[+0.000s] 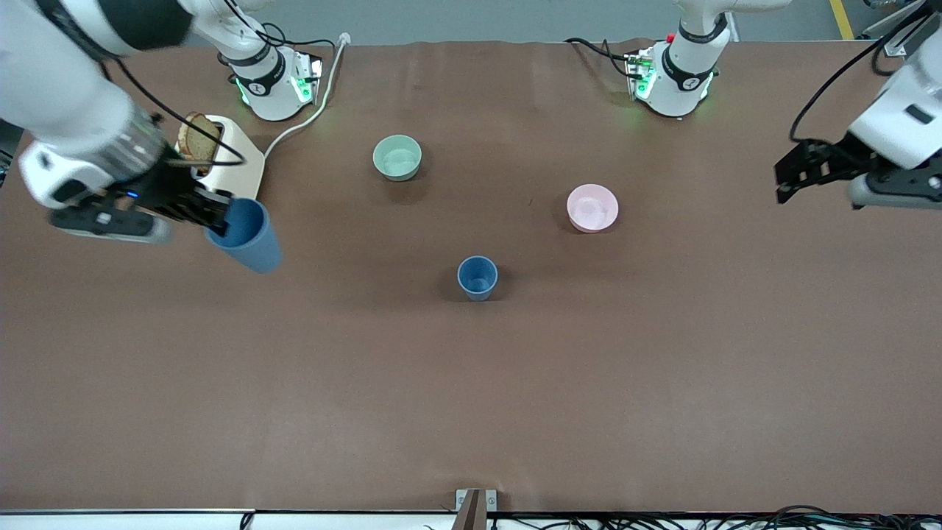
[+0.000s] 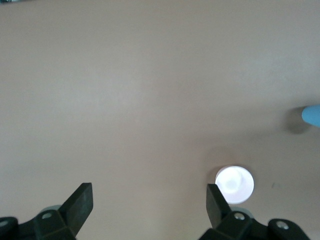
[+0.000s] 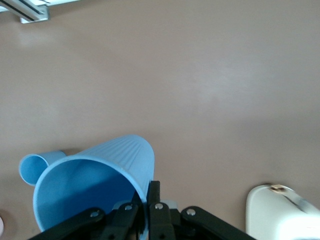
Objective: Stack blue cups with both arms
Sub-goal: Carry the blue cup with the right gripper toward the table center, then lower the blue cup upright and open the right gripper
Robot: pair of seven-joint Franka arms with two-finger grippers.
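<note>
Standing blue cup (image 1: 477, 277), visibly empty

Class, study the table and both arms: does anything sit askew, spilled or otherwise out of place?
No: the blue cup pinched by its rim in the right tool hangs about upright in the air. The other blue cup stands upright on the table. The left tool waits open. Nothing is spilled.

I work in a robotics lab: my two white arm bases (image 1: 268, 85) are bolted to a broad brown-covered tabletop (image 1: 471, 383), green indicator lights glow on them, and loose black cables (image 1: 736, 517) trail along the tabletop's edge.
</note>
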